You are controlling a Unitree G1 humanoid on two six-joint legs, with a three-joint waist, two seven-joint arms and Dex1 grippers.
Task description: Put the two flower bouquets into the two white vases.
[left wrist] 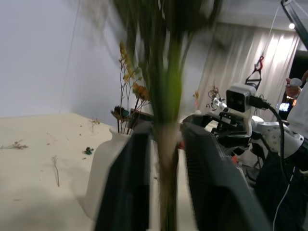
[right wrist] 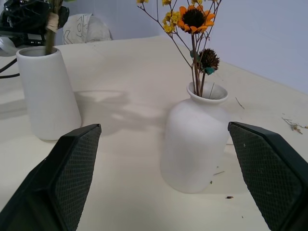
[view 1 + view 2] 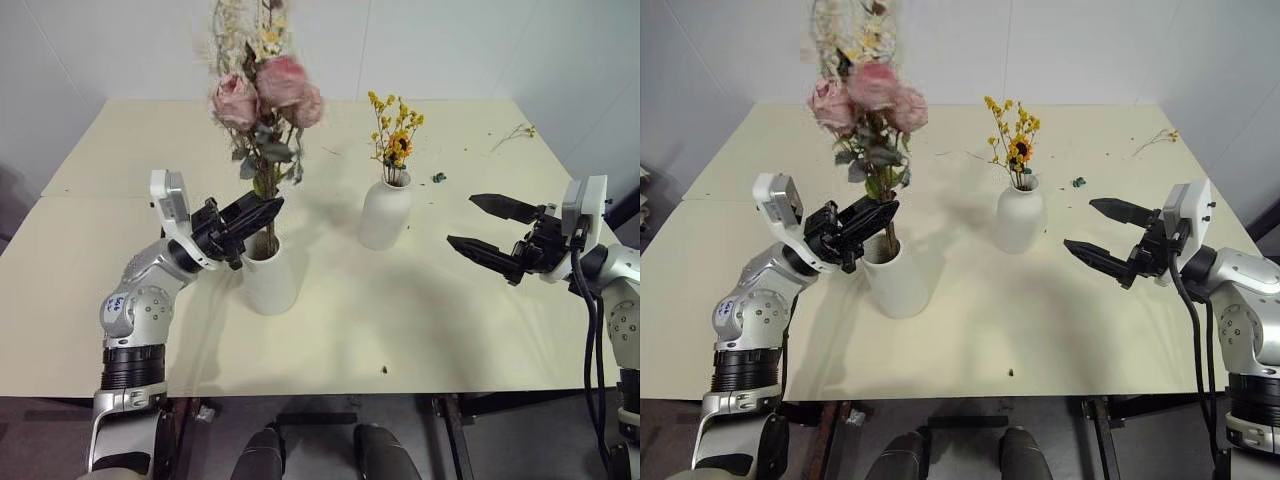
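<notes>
Left gripper [image 3: 272, 209] was a little above the rim of the wide-mouthed vase [image 3: 269, 278], black fingers [image 1: 211, 183] parted a little on either side of the rose bouquet's [image 3: 266, 95] stems; whether pressing them or just clear of them could not be told. Stood with those stems down inside the vase mouth, pink heads and dried grass rising well above the arm. Sat near the table's [image 3: 430, 330] front-left part, that tapered white vase, upright.

Further toward the middle stood the bottle-shaped vase [image 3: 384, 213], upright too, well apart from the first. Carried the yellow-orange spray [image 3: 396, 135] in its narrow neck, thin stems straight up, one small sunflower-like head among the tiny blooms.

Right gripper [image 3: 487, 226] hovered off to the right of the bottle vase, above the tabletop, fingers spread wide with nothing between them, tips aimed toward that vase.

Lay near the far right corner a loose dried sprig [image 3: 516, 133]; beside the bottle vase a small dark-green bit [image 3: 438, 178]; near the front edge a tiny dark speck [image 3: 384, 370].
</notes>
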